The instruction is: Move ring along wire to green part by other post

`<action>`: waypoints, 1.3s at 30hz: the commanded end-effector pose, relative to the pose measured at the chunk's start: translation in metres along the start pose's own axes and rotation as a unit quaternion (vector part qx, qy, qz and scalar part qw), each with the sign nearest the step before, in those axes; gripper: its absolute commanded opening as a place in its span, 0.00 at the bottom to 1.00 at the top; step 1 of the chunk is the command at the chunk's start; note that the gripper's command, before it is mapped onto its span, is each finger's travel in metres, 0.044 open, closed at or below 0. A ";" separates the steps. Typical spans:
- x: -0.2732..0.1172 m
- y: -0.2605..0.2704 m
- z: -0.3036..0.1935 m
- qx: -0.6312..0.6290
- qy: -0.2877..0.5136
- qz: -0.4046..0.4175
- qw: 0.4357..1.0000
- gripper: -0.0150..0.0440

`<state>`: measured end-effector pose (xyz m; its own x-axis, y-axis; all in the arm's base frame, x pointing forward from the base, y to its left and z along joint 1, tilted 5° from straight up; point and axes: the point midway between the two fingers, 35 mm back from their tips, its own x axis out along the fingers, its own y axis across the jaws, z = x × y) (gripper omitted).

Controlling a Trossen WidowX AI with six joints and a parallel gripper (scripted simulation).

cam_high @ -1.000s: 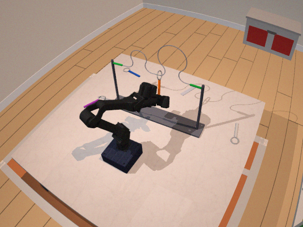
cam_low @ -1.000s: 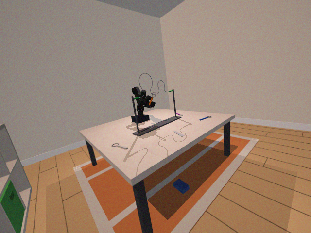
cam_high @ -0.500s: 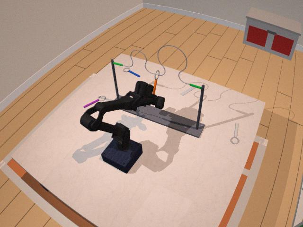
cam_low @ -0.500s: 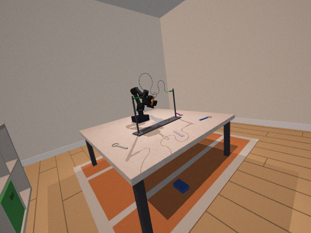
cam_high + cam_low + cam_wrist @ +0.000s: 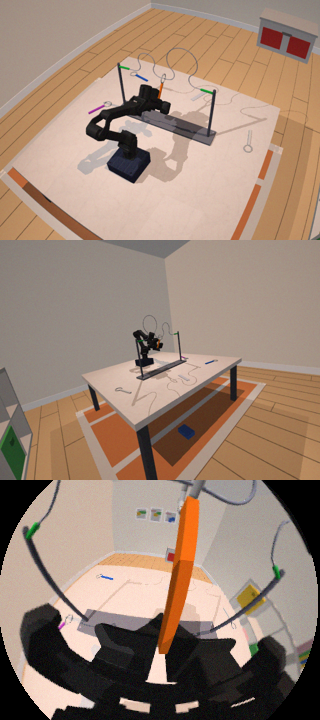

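The ring [image 5: 164, 74] is around the grey wire [image 5: 197, 64] [image 5: 156, 325] at the low dip between its small and large loops. Whether ring and wire touch is too small to tell. The orange handle [image 5: 160, 90] [image 5: 158, 343] [image 5: 182, 570] points down from the ring, slightly tilted. My gripper [image 5: 158, 98] [image 5: 163, 615] is shut on the handle's lower end, below the wire. One green part [image 5: 124, 67] [image 5: 176, 333] [image 5: 32, 531] is at the left post in the top view; the other [image 5: 206, 91] [image 5: 140, 341] [image 5: 276, 572] is at the right post.
The left post [image 5: 121, 82] and right post [image 5: 211, 113] stand on a dark base [image 5: 206, 141] under the arm. A blue-handled ring [image 5: 141, 77], a purple-handled ring [image 5: 96, 109] and a pale-handled ring [image 5: 249, 138] lie on the table, with a pale flat strip [image 5: 197, 96] behind the base.
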<state>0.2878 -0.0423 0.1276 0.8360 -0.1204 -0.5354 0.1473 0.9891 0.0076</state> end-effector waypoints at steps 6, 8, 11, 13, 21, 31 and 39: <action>-0.002 0.012 0.002 0.018 -0.001 0.007 1.000 0.00; -0.003 0.016 0.002 0.025 0.000 0.011 1.000 0.00; -0.004 0.022 0.002 0.036 0.001 0.018 0.999 0.00; -0.004 0.027 0.002 0.045 0.002 0.023 0.999 0.00; -0.009 0.048 0.004 0.096 0.008 0.053 0.994 0.00; -0.018 0.080 0.014 0.184 0.018 0.104 0.977 0.00; -0.029 0.106 0.027 0.263 0.028 0.150 0.953 0.00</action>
<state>0.2923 0.0551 0.1575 0.8511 0.1475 -0.5039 0.1678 0.8329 0.5273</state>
